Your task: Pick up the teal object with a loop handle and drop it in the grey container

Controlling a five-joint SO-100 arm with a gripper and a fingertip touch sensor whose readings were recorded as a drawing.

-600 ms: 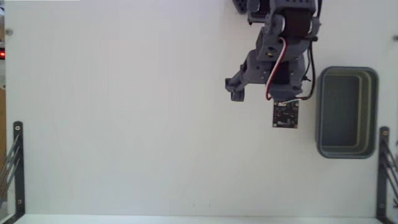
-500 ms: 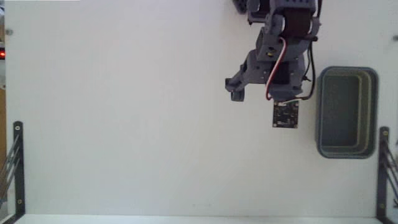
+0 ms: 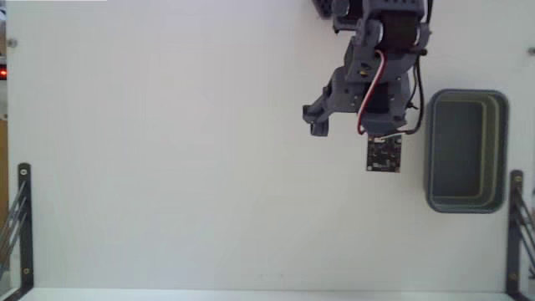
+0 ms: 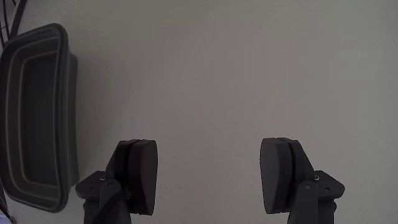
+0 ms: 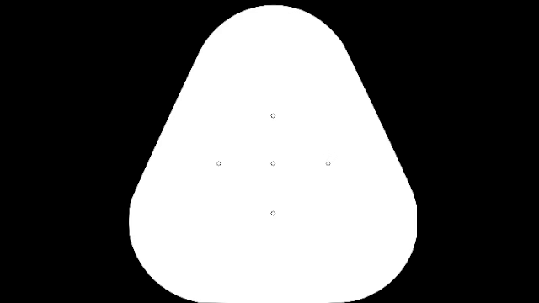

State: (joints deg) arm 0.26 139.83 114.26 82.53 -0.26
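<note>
One grey container (image 3: 466,150) sits on one white table (image 3: 167,150). One robot arm (image 3: 376,58) carries one end effector (image 4: 208,177) with two fingers (image 4: 140,174). Two black brackets (image 3: 25,226) flank the table's lower corners.

Grey container (image 3: 466,150) lies hollow-up at table's right edge.

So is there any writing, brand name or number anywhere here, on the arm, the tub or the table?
None can be read in either view.
The arm: no label shows.
The small circuit board hanging on the arm: specks that are too small to read.
The grey tub: plain, no markings.
The white table: bare, no print.
The two dark fingers in the wrist view: plain, with nothing between them.
</note>
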